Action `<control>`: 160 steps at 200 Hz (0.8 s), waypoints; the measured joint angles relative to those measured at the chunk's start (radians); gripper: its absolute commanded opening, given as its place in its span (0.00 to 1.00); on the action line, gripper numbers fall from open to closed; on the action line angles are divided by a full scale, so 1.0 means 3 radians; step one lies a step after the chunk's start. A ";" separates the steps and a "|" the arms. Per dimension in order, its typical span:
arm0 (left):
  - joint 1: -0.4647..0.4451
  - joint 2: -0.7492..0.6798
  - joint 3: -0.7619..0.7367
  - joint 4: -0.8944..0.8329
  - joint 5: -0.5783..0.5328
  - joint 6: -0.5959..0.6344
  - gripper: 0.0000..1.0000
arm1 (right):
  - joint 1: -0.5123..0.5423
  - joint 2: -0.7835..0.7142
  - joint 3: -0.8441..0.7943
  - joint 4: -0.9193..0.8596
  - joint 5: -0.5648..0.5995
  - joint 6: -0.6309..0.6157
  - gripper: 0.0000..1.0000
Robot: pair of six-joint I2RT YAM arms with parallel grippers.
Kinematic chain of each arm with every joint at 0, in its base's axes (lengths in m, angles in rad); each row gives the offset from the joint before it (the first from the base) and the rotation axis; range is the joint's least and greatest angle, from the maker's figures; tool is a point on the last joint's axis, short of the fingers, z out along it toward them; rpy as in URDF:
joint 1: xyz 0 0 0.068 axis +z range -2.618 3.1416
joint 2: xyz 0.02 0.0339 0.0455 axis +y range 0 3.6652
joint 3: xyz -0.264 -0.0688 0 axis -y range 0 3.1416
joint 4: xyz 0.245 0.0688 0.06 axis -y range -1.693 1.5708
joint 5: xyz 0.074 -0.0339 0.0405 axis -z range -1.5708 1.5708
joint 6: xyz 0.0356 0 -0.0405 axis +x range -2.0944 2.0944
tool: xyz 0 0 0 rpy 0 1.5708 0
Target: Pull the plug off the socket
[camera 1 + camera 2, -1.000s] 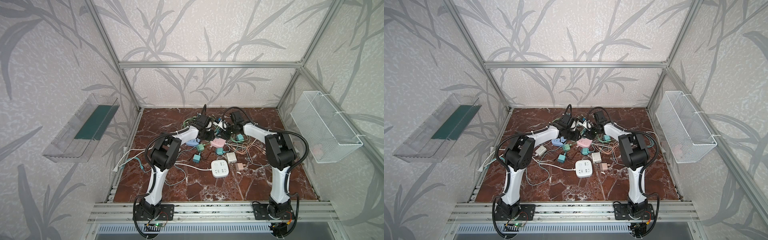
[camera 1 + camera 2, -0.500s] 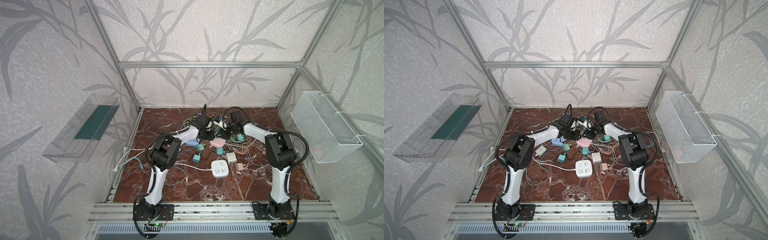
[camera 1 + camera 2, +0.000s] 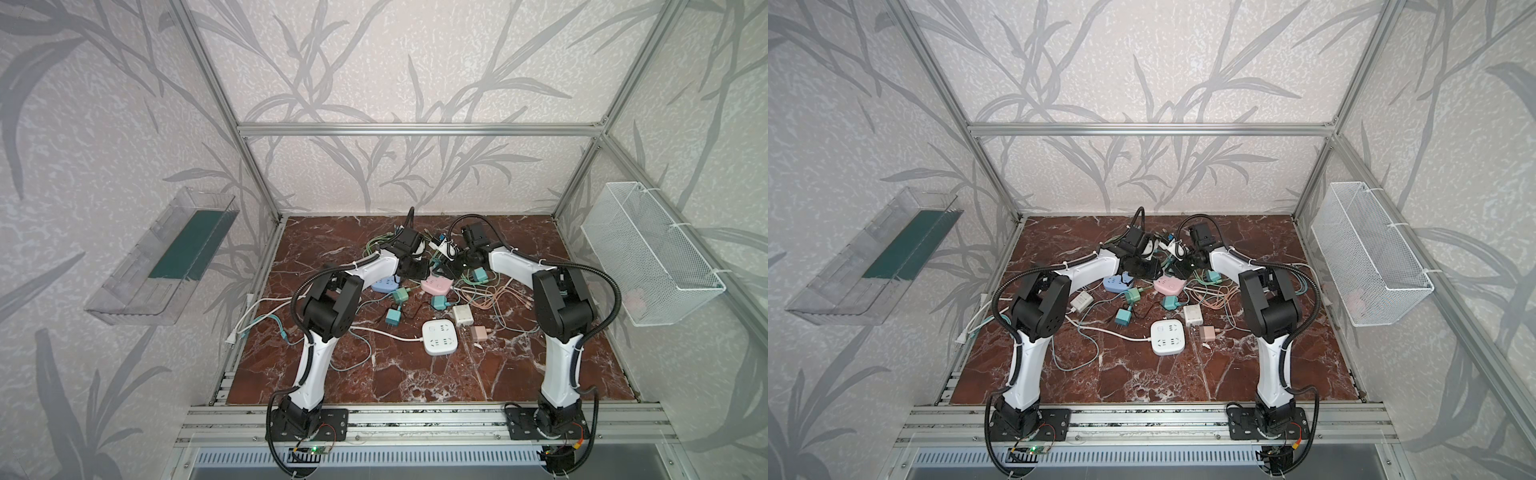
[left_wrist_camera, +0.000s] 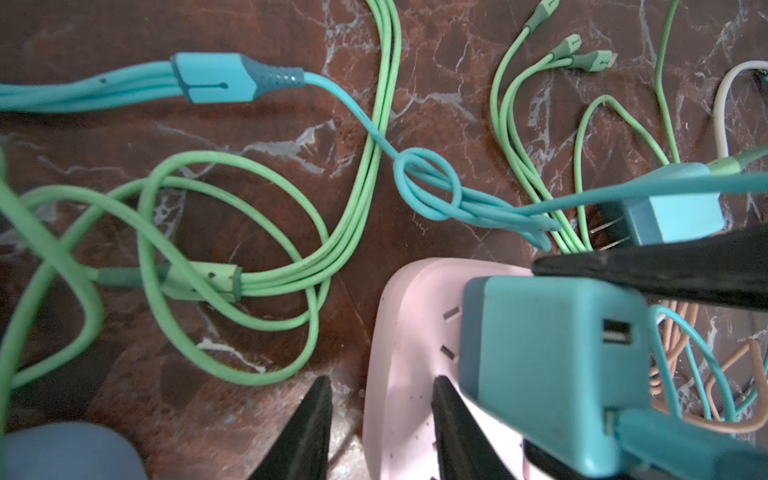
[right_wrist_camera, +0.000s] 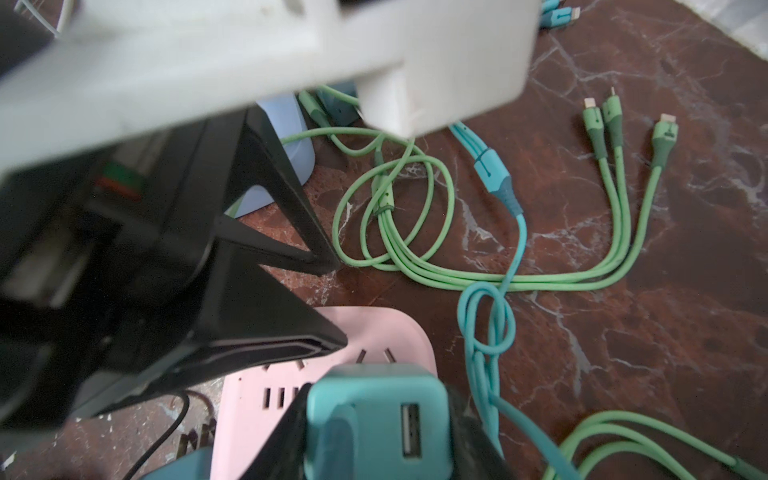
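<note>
Gripping the teal plug [image 5: 374, 419] on two opposite sides, the right claw [image 5: 378, 399] has a black finger pressed to each flank. The plug's USB port faces up between them. The plug stands on the top face of the pink socket [image 5: 395, 332], its base against that face.

The left claw [image 4: 382, 380] stands partly open astride the socket's edge. One of its fingers [image 5: 270, 332] lies flat on the pink top, just beside the plug. The other finger [image 5: 299, 249] points down to the desk [image 3: 415, 382] past the socket's edge, with a strip of marble showing between it and the pink body.

In both top views the socket lies in the far middle of the desk, and the two claws meet over its far side, the left arm reaching in from the left and the right arm from the right.

A knotted teal cable [image 4: 428, 187] and coiled green cables [image 4: 249, 286] lie on the marble beyond the socket. A second teal plug [image 4: 673, 212] rests on its side behind the right claw's finger, prongs bare. A white socket [image 3: 439, 336] sits nearer, well apart from the pink one, and a pale blue socket [image 3: 384, 284] lies to its left.
</note>
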 measured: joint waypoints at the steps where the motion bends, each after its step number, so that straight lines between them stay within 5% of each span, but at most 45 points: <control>1: -0.0001 0.0000 0.0001 0.0000 -0.0001 0.0000 0.41 | 0.0000 0.0000 0.0000 0.0000 0.0000 0.0000 0.12; 160: -0.0154 0.0122 0.0123 0.0053 -0.0272 0.0149 0.40 | 0.0055 -0.0123 -0.0184 0.0179 0.0360 0.0203 0.09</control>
